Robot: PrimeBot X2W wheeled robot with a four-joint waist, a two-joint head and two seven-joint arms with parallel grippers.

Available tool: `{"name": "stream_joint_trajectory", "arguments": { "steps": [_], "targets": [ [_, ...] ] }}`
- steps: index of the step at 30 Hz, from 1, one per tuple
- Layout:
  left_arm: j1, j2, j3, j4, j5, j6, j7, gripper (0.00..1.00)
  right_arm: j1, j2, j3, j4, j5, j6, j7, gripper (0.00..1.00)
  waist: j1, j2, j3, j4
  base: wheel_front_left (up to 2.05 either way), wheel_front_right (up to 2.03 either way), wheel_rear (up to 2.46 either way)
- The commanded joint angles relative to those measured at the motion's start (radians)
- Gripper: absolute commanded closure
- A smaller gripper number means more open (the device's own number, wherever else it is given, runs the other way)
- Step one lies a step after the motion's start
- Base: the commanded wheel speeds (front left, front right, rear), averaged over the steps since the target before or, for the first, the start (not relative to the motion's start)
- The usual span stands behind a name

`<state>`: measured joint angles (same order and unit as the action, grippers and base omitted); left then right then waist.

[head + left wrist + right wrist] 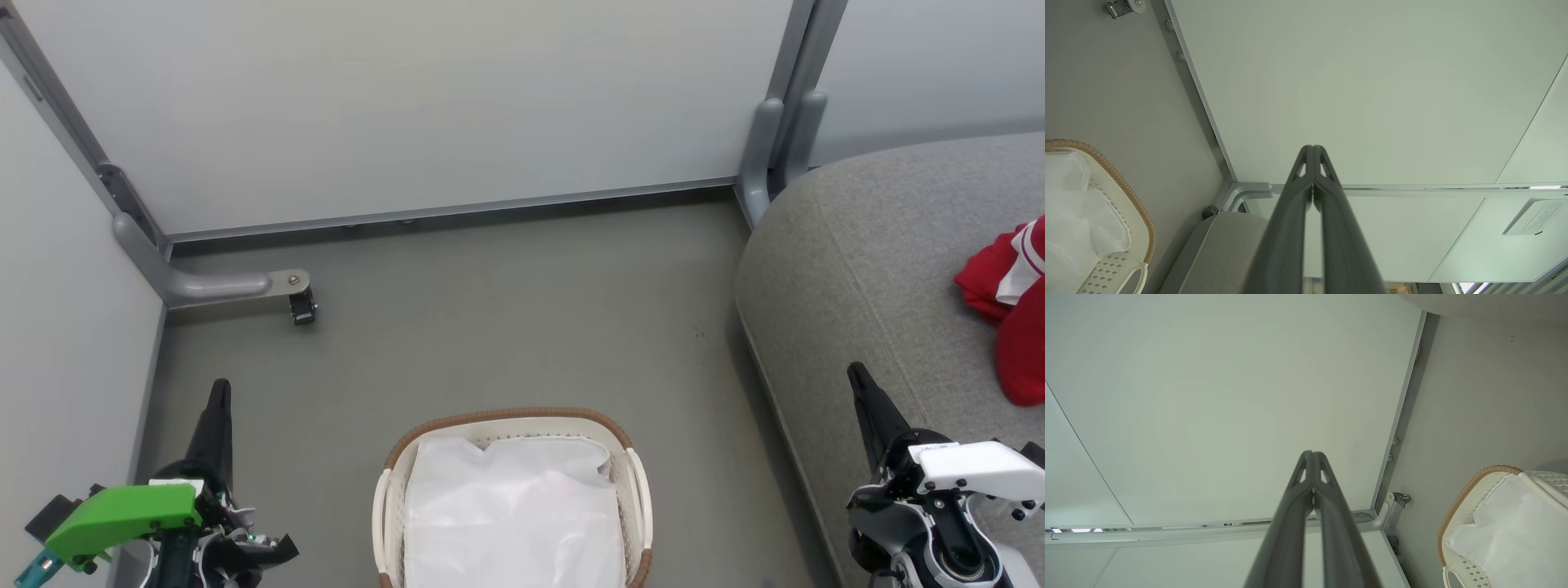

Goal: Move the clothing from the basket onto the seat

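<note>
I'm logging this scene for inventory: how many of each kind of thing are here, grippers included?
basket: 1
liner: 1
seat: 1
red clothing heap: 1
left gripper and right gripper, both shut: 2
Total: 6

the smooth grey-green floor (506, 310) carries an oval white perforated plastic basket (506, 417) with a brown woven rim, near the bottom of the head view. a small black caster (303, 309) under a grey partition foot rests on it at far left. the large grey fabric seat (857, 269) stands at right, apart from the basket. crumpled red clothing (984, 282) with white trim lies on the seat.
</note>
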<state>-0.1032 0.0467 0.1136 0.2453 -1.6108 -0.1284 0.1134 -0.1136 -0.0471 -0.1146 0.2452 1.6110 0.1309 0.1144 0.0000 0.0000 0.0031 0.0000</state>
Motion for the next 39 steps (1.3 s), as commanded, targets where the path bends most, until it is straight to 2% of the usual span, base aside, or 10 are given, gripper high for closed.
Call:
{"name": "stream_joint_trajectory", "arguments": {
  "steps": [1, 39],
  "targets": [
    [-0.012, 0.007, 0.002, -0.001, -0.004, -0.005, 0.005, 1.0, 0.01, -0.006, -0.002, -0.003, 0.003, 0.0, 0.003, 1.0, 0.0, 0.0, 0.0, 0.0, 0.0, 0.0, 0.0],
    [-0.012, 0.007, 0.002, -0.002, -0.004, -0.005, 0.005, 1.0, 0.01, -0.006, -0.001, -0.003, 0.004, 0.0, 0.003, 1.0, 0.0, 0.0, 0.0, 0.0, 0.0, 0.0, 0.0]
  ]
}}
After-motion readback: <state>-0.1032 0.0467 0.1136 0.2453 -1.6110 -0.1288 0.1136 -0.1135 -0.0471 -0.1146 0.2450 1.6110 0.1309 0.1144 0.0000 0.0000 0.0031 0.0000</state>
